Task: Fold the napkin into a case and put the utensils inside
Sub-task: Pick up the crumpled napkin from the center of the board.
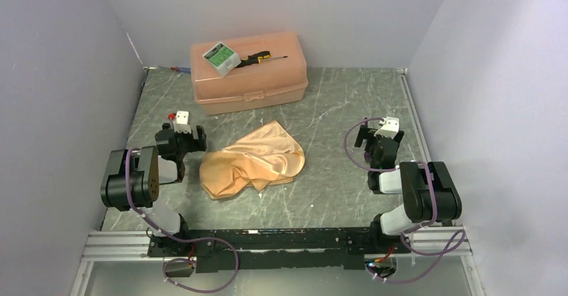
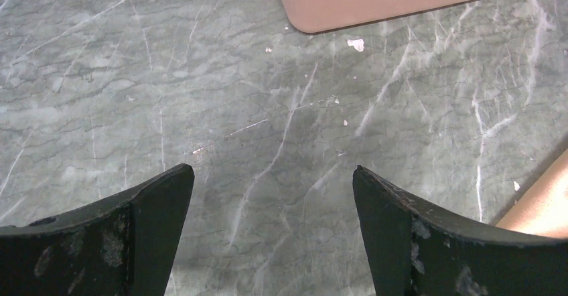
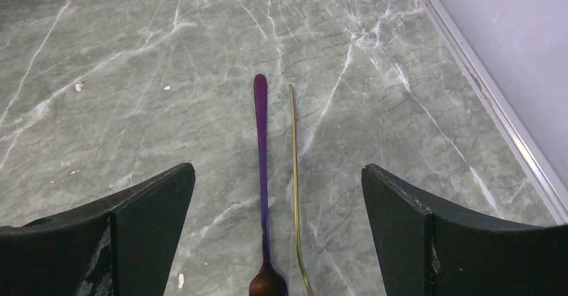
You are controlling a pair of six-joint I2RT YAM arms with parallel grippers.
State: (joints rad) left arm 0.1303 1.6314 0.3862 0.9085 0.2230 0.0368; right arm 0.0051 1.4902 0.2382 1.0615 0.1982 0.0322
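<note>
Left claw (image 2: 271, 170): released, its two dark fingers spread wide over bare grey marbled worktop (image 1: 335, 195). It grasps nothing.
Right claw (image 3: 277, 169): also released and empty, fingers wide apart, hovering over the utensils.
Utensils (image 3: 262, 175): two slim handles side by side on the worktop, one purple-blue and one thinner and golden. They lie between the right claw's fingers and point to 12 o'clock in the wrist view.
Napkin (image 1: 254, 162): a peach-orange cloth lying crumpled near the middle of the worktop, with the left claw at its 9 o'clock and the right claw well apart at its 3 o'clock. No case has been folded yet.
Plastic box (image 1: 248, 75): rigid and peach, closed, at 12 o'clock beyond the napkin. A screwdriver (image 1: 262, 57) and a green-and-white packet (image 1: 221, 57) rest on its lid.
Step in hand: most likely spreading the napkin flat, since nothing neat can be folded from a heap.
Doing it well: each claw should pinch one outer edge, a single layer only, then draw the cloth apart low over the worktop until it lies smooth. (The shiny fabric looks slippery, so a firm pinch seems wise.) The utensils are best left alone until a pocket exists.
Hidden or unclear: the napkin's corners are lost in its folds. The utensils' heads are cut off at the lower edge of the wrist view, and from above the utensils can only partly be made out near the right claw. The packet's print is too small to read.
</note>
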